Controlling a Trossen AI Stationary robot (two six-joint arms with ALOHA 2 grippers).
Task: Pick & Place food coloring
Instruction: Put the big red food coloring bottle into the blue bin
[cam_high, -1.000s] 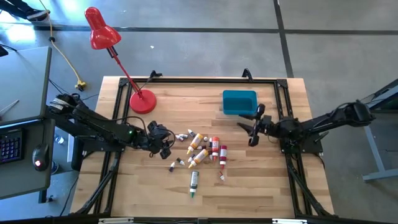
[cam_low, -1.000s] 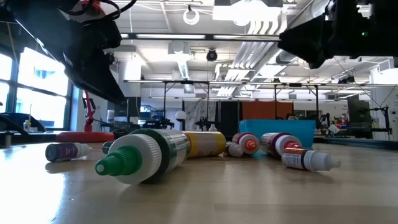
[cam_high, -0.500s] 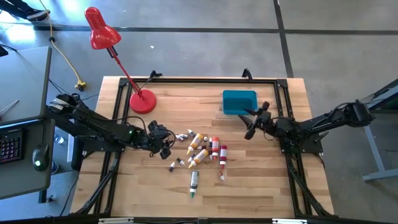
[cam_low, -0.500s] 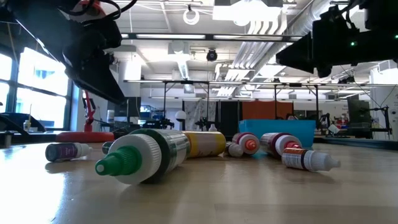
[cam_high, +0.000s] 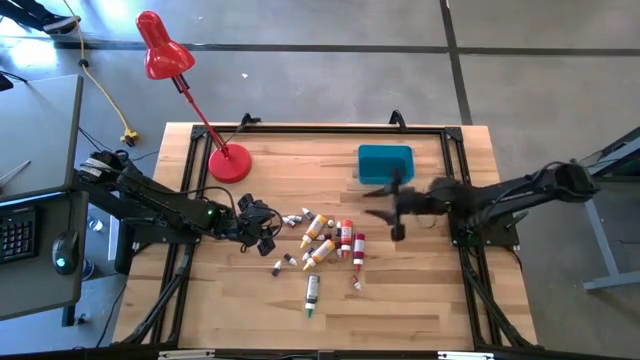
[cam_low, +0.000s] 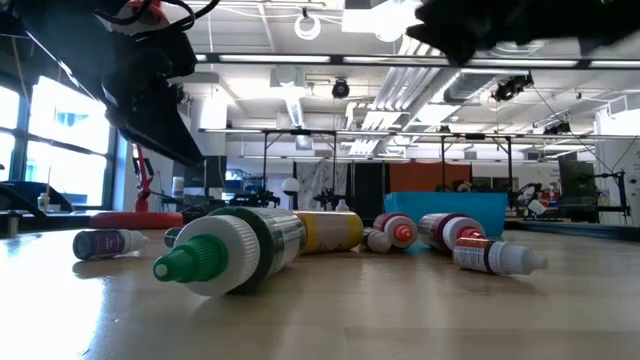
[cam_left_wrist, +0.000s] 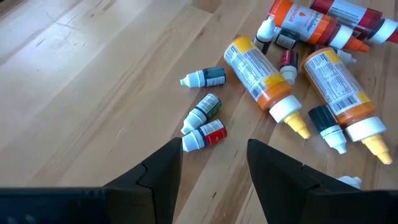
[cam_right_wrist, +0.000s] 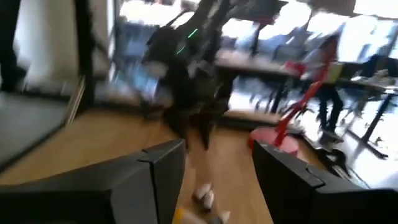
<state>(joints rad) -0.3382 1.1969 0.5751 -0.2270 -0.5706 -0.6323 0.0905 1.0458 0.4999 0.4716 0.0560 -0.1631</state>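
- Left arm reaches in from the table's left edge, stretched low toward the middle.
- Left gripper (cam_high: 262, 228) sits just above the table, jaws parted, nothing between them.
- Right arm comes in from the right side, elbow bent, forearm pointing at the middle.
- Right gripper (cam_high: 388, 208) is raised, blurred, jaws apart and empty.

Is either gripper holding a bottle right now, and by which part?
Nothing is held. The left gripper and the right gripper both show open, empty fingers.

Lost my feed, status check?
Both grippers open, empty: left gripper over small bottles, right gripper near blue bin. Bottles scattered. Path clear.
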